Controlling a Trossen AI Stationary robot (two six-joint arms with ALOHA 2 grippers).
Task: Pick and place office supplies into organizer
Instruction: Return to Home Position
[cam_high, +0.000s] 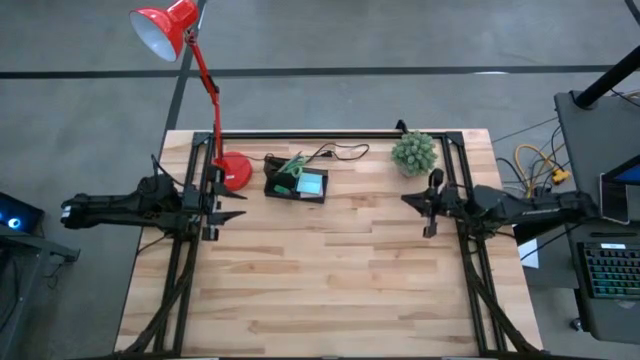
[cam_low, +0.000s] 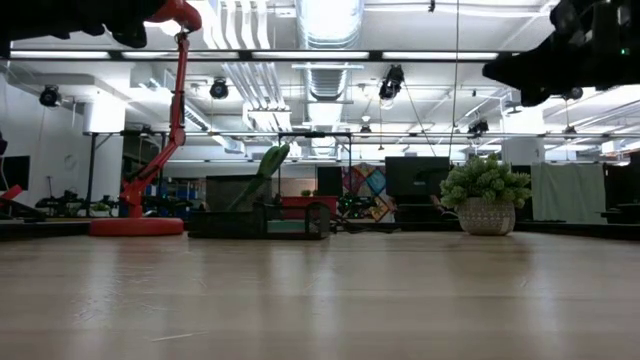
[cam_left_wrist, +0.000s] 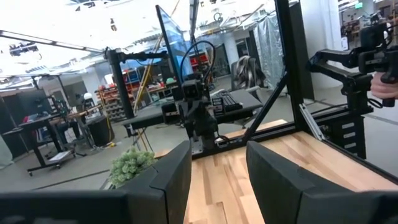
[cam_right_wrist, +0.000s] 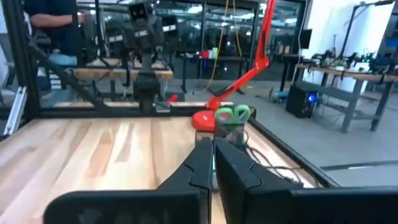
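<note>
Homing: my left gripper (cam_high: 237, 205) spread open at frame left, right gripper (cam_high: 409, 200) pinched closed at right, both empty, so I'd retract level, clear of the organizer (cam_high: 270, 188) upper centre.

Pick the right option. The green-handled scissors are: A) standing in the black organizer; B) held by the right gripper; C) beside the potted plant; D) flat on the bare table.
A: the scissors stand handles-up in the organizer by the lamp base, while the left gripper and right gripper wait at the sides of the table, holding nothing.
</note>
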